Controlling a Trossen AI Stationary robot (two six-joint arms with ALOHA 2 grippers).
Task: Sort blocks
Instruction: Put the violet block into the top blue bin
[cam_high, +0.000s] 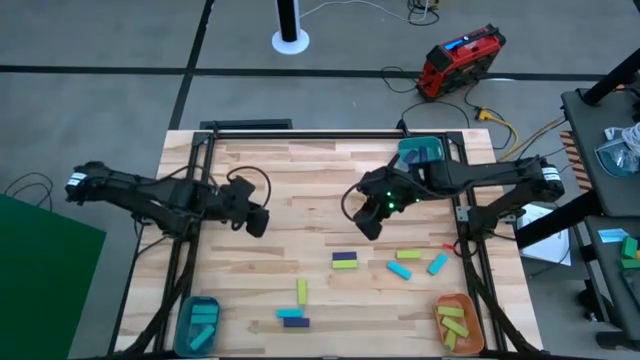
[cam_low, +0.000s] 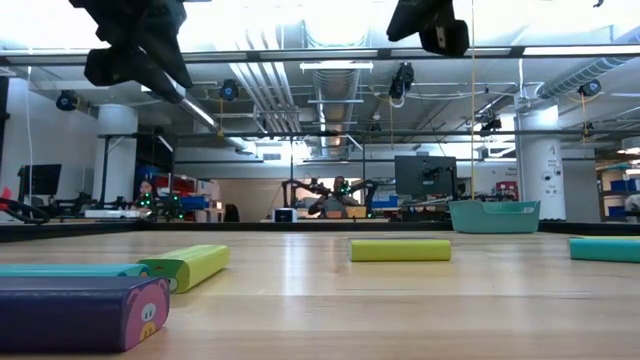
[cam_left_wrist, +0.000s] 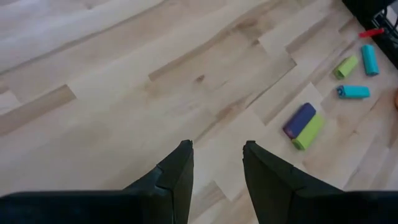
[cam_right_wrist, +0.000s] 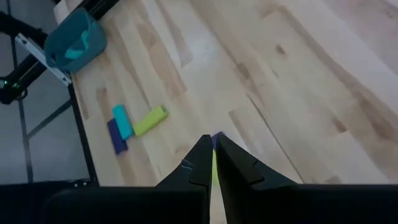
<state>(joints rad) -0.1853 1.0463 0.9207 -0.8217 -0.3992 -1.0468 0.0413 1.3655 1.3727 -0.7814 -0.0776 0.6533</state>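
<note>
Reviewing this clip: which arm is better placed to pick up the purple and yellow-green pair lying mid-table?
Right, probably. In the high view the right gripper hovers close to the purple and yellow-green pair, fingers nearly shut and empty. The left gripper, open, hangs farther off over bare table.

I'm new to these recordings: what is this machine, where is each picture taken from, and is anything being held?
Two dark robot arms work over a wooden table. One picture looks straight down, one looks level across the tabletop, and one sits on each wrist. The left tool hovers open and empty. The right tool looks shut, with nothing visibly gripped. Loose blocks lie about, including a purple and yellow-green pair. A teal bowl holds cyan blocks, an orange bowl yellow-green ones; another teal bowl sits at the back.
</note>
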